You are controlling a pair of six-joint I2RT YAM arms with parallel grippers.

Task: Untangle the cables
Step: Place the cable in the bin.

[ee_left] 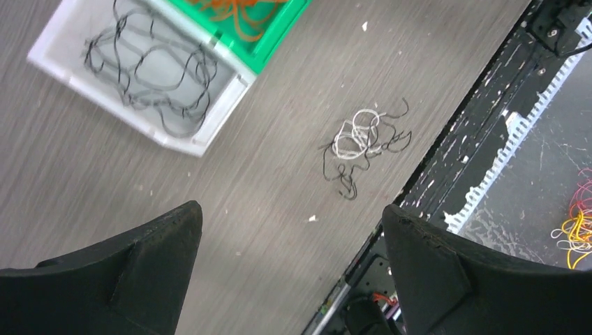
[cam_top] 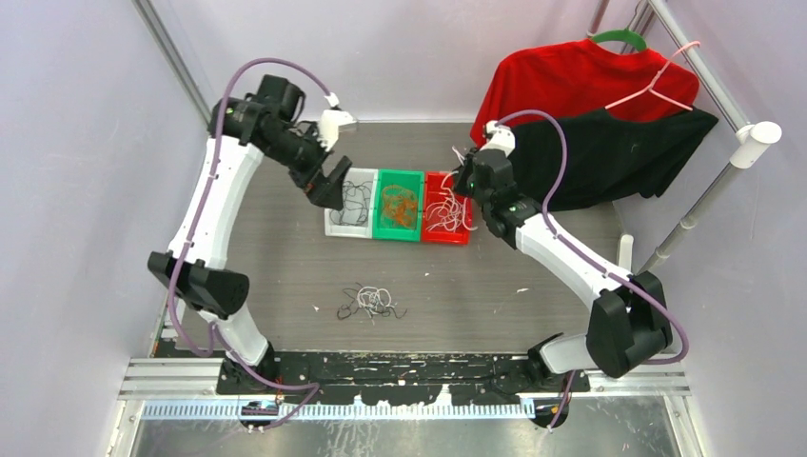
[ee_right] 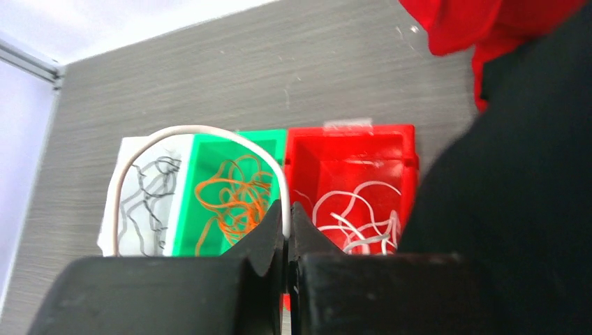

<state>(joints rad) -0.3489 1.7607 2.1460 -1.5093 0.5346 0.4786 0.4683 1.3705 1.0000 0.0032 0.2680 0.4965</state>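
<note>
A small tangle of black and white cables (cam_top: 371,302) lies loose on the table near the front; it also shows in the left wrist view (ee_left: 359,139). Three bins stand in a row: a white bin (cam_top: 335,227) holds black cables, a green bin (cam_top: 381,228) holds orange cables, and a red bin (cam_top: 447,238) holds white cables. My left gripper (cam_top: 328,190) is open and empty above the white bin (ee_left: 202,143). My right gripper (ee_right: 287,216) is shut on a white cable (ee_right: 195,128) that arcs left over the green bin (ee_right: 262,132), and it hovers over the red bin (ee_right: 349,143).
A red shirt (cam_top: 580,76) and a black shirt (cam_top: 619,152) hang from a rack at the back right, close to my right arm. The black mounting rail (ee_left: 482,132) runs along the table's near edge. Yellow and orange cords (ee_left: 576,230) lie beyond it.
</note>
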